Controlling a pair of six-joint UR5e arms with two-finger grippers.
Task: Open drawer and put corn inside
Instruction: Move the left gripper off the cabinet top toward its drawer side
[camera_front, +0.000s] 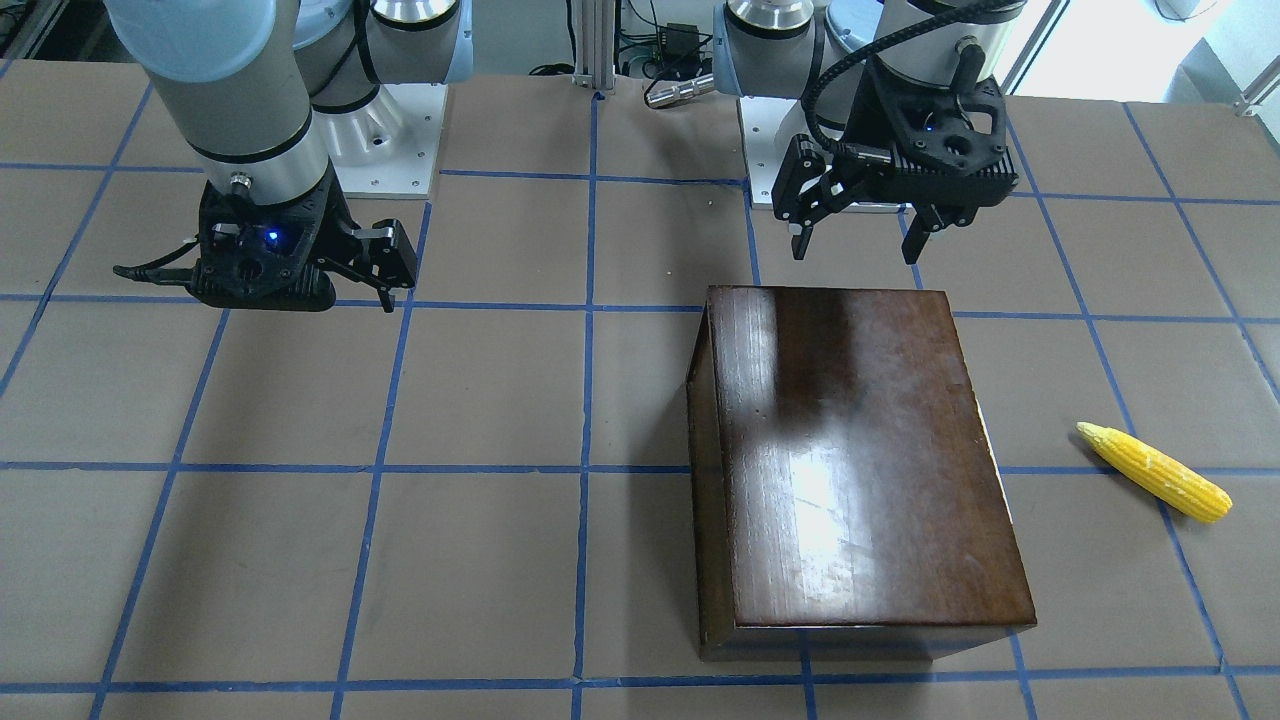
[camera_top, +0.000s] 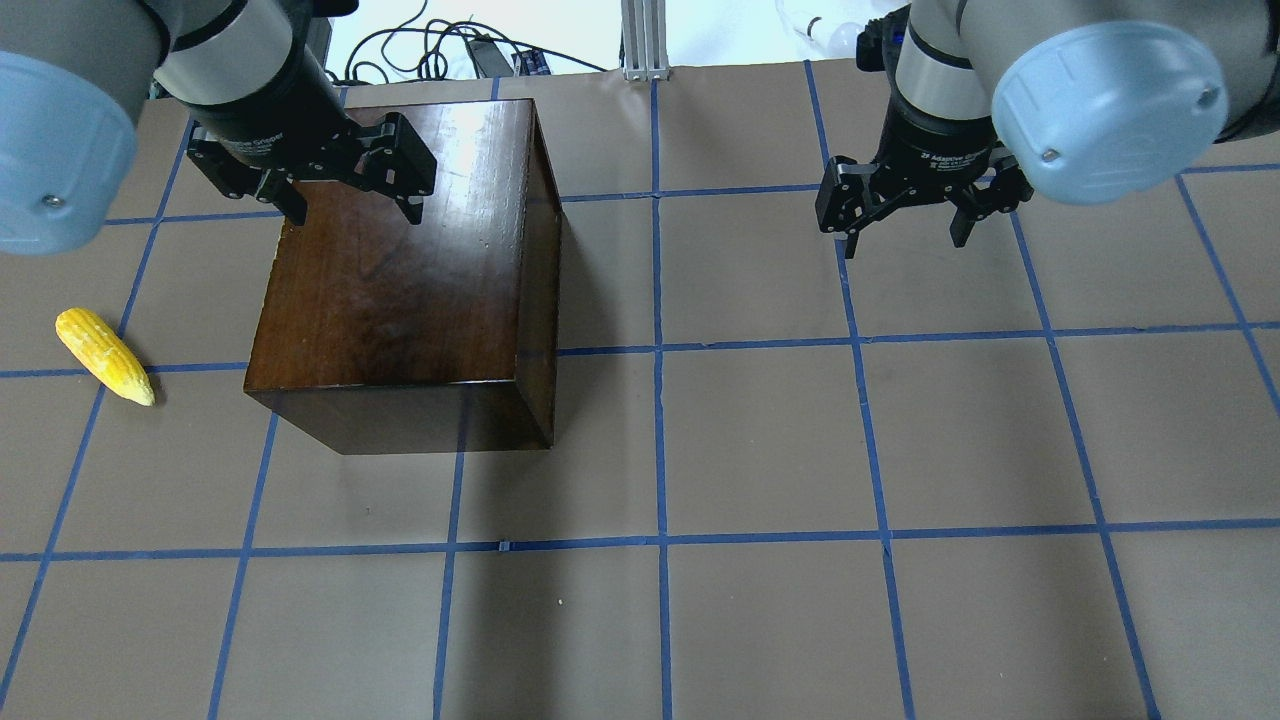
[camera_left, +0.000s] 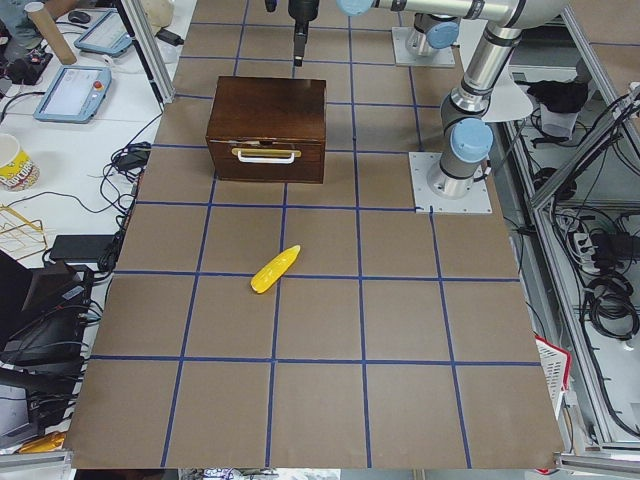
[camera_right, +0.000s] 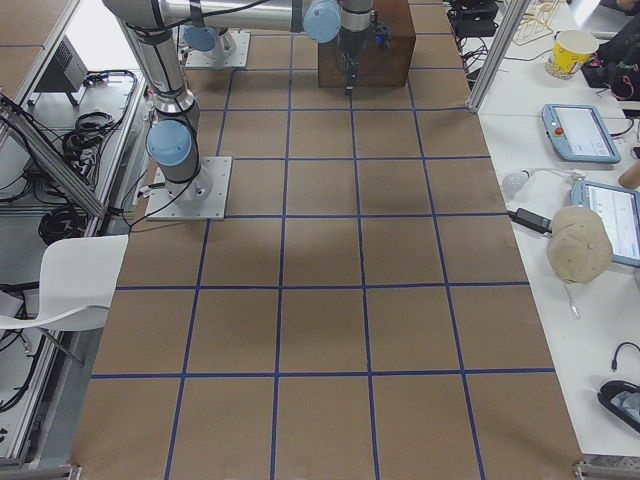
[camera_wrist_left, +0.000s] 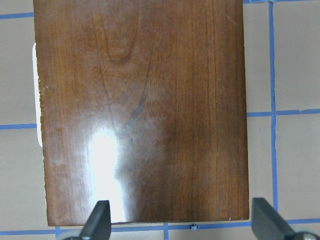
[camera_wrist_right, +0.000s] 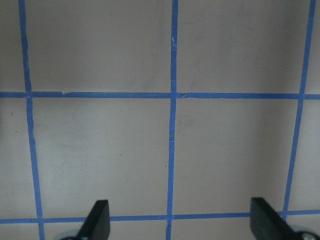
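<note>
Both hands hang empty with fingers spread wide: your left hand (camera_top: 355, 215) is above the glossy dark-brown wooden box (camera_top: 400, 270), near its robot-side edge, and your right hand (camera_top: 903, 242) is over the bare brown surface (camera_top: 760, 450) gridded with blue tape lines (camera_top: 760, 342), well apart from the box. You can see the drawer (camera_left: 265, 166) shut in the box, its dark front panel with a pale handle (camera_left: 266, 154) facing the robot's left end of the surface. On that side, apart from the box, the small bright yellow toy corn cob (camera_top: 103, 355) lies on the surface.
</note>
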